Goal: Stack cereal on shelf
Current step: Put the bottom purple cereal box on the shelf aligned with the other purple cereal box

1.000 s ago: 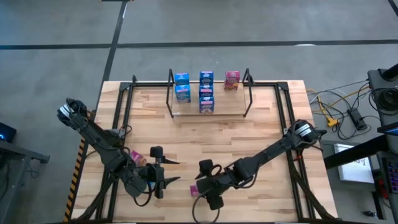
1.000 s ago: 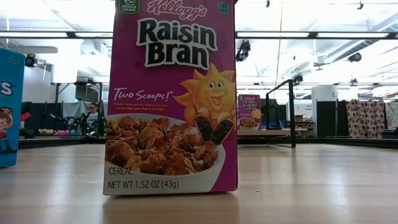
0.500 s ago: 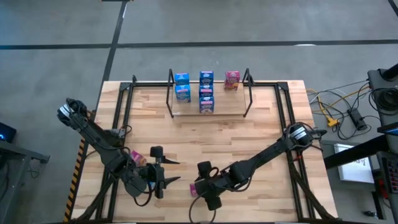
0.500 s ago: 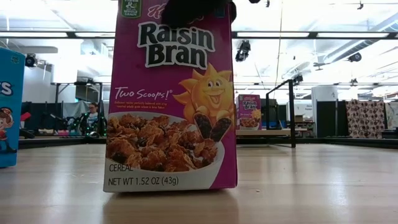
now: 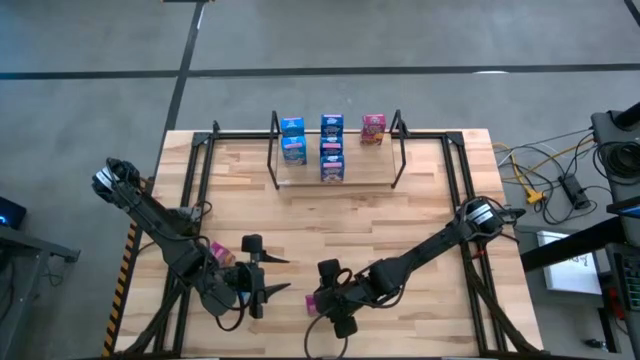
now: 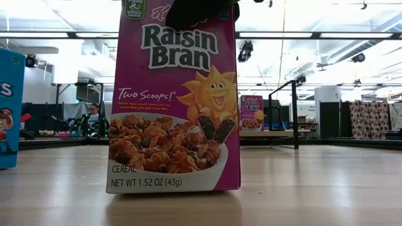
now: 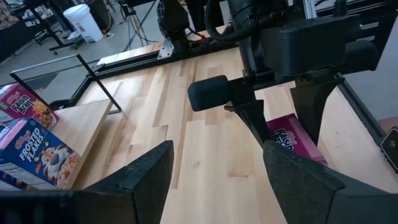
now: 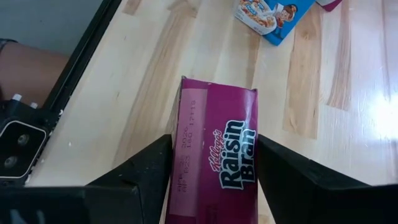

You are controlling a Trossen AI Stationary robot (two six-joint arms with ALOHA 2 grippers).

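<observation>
The right end effector (image 5: 322, 300) sits at the near middle of the tabletop (image 5: 420, 215), lowered over an upright pink Raisin Bran box (image 6: 174, 100). Its two dark fingers (image 8: 146, 171) flank the box's narrow sides, closed onto them, so the box is clamped. In the low view the dark tip covers the box's top edge.

The left end effector (image 5: 262, 275) waits just to the left at the near edge, its fingers apart and holding nothing, beside a pink box (image 5: 220, 254) and a blue Rice Krispies box (image 7: 37, 149).

At the far side stands the shelf (image 5: 335, 150), carrying blue boxes on its left and middle columns and one pink box (image 5: 373, 128) at the right.
</observation>
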